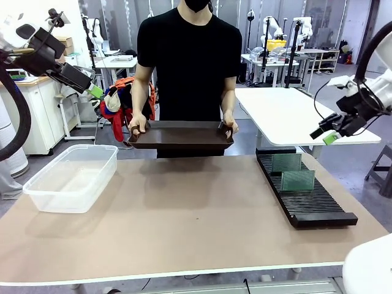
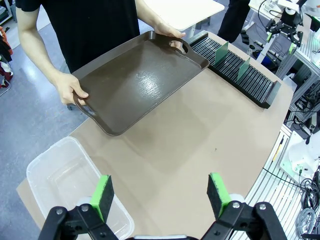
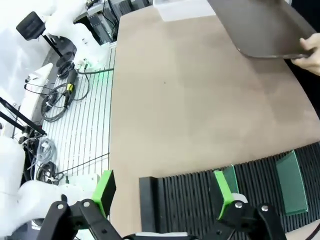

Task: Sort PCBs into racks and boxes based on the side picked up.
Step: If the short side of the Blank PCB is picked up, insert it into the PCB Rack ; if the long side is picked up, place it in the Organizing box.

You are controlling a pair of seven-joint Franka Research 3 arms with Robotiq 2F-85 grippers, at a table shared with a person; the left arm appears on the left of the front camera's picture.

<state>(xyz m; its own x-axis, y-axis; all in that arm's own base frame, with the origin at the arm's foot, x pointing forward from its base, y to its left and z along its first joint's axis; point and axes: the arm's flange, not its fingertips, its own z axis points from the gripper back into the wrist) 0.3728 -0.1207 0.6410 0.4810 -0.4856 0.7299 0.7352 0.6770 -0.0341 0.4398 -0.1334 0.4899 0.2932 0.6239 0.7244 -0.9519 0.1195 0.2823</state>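
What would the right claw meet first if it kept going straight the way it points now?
Probably the long black slotted rack: the open right claw points at its near end, beside an upright green circuit board. Depth is unclear.

Worktop (image 1: 184, 220) centre: we see a broad bare stretch between the clear box (image 1: 72, 177) and the rack (image 1: 304, 191), free to cross.
Far edge: the person holds a brown tray (image 1: 180, 135) above the worktop, blocking that side.
Rack: two PCBs (image 1: 297, 180) stand upright in its far slots; its near slots are free.
Above the box: our left gripper (image 1: 93, 91) hangs high, well clear.
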